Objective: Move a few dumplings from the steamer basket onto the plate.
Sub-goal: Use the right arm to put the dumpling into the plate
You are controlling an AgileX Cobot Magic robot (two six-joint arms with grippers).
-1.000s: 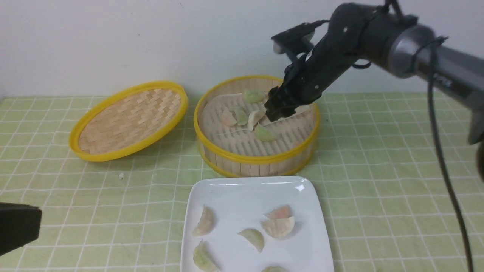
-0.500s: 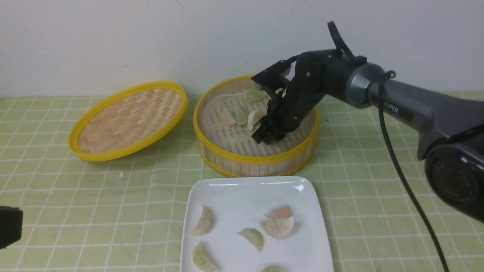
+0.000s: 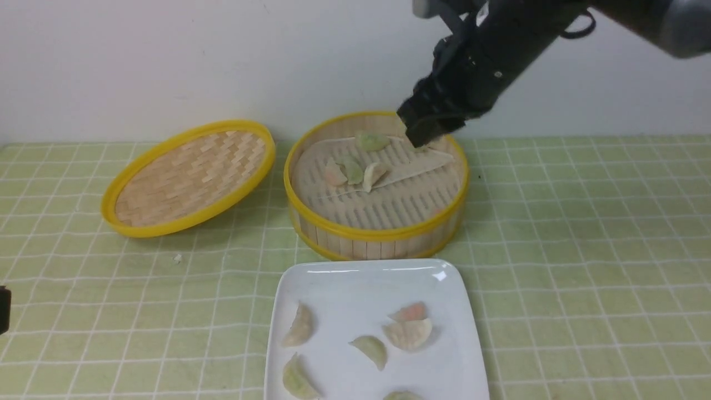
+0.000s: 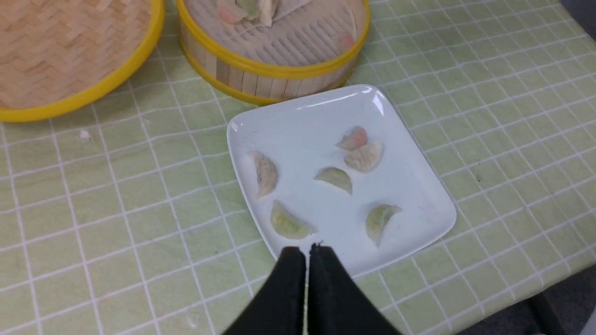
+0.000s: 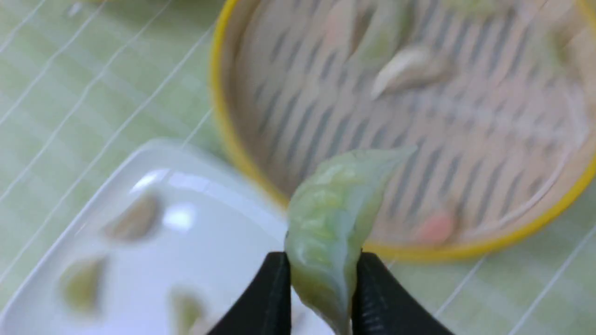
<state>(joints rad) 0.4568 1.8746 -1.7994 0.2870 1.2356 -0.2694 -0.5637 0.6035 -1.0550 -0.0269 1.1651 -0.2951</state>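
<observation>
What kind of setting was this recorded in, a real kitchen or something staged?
Probably a staged tabletop rather than a working kitchen: a green checked tablecloth against a bare white wall, set with a bamboo steamer basket, its lid and a white plate of dumplings.

**No words to read**

No letters, numbers or signs can be read in any view. The white plate (image 3: 355,286), the steamer basket (image 3: 377,234), the woven lid (image 3: 189,178) and the green checked bench (image 3: 555,250) are all plain.
</observation>
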